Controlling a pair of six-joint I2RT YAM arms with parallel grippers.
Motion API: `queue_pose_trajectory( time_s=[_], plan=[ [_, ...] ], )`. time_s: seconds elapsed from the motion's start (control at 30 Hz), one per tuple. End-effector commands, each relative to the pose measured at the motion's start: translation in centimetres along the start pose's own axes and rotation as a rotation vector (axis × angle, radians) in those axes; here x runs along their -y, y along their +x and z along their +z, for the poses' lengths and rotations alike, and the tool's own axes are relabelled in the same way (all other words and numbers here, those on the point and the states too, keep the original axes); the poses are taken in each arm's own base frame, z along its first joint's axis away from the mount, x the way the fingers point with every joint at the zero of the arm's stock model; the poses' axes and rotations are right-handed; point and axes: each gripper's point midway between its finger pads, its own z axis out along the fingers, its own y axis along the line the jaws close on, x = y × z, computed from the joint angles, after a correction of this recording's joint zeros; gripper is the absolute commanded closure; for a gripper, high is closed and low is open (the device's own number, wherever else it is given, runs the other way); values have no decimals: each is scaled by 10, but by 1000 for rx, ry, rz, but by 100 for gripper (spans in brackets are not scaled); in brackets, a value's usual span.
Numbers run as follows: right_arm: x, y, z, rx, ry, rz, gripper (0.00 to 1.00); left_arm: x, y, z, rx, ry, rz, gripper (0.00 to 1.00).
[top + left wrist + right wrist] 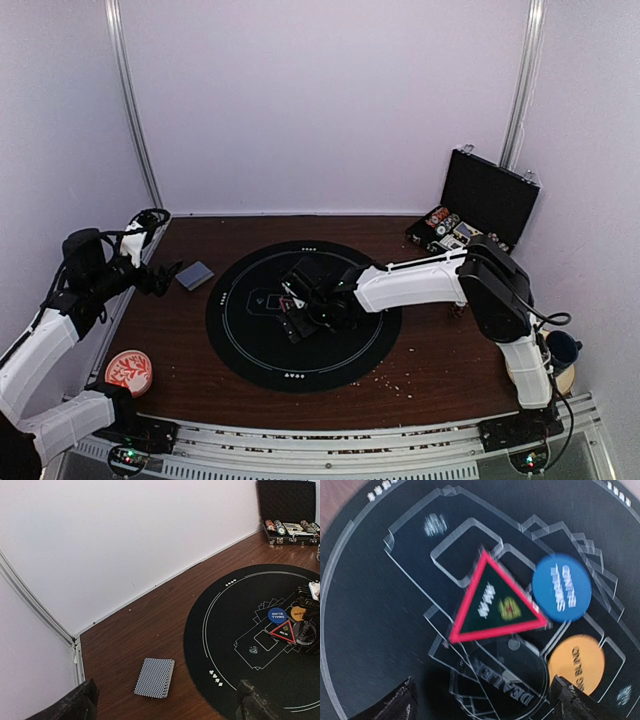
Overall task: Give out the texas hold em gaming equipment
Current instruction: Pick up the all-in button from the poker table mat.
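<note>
We list, from the left:
- Left gripper [162, 279]: fingers wide apart, holding nothing.
- Card deck [155, 677]: face down on the table, just off the round black mat [250, 340].
- Right gripper [482, 700]: fingers apart, over mid-mat.
- Red triangle marker [492, 605]: seemingly overlapping the black disc [505, 680].
- Blue disc [561, 587] and orange disc [576, 666]: alongside.
- Chips [440, 222]: in the open case [490, 195], far right.

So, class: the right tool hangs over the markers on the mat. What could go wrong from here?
The red triangle marker, blue disc, orange disc and black dealer disc lie crowded under the open right tool; closing might catch or shove a neighbour. They lie flat on the mat, so a grip may slip.
</note>
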Motion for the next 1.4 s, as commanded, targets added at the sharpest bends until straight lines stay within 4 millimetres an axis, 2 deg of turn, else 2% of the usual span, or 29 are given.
queue_pose_trajectory(
  time_s=[0.0,0.17,0.53,0.7,0.83,1.0,1.13,1.37],
  plan=[
    [6,19,2,-36,31,18,10,-4,-9,0,42,-22,18,2],
    [7,35,11,-76,27,27,12,-4,-8,1,39,-20,16,2],
    [2,27,16,-45,19,29,25,-5,-7,1,38,-29,18,2],
    [-3,23,17,-40,8,24,26,-5,-7,1,39,-29,19,2],
    [-7,24,19,-47,-1,11,33,-5,-8,0,42,-29,20,2],
    [-13,22,16,-38,-2,-13,41,-6,-9,-1,42,-34,21,2],
    [-11,24,16,-40,17,-15,49,-6,-9,-1,42,-34,19,2],
    [-7,21,2,-25,25,-7,52,-5,-8,-1,41,-31,19,2]
  ],
)
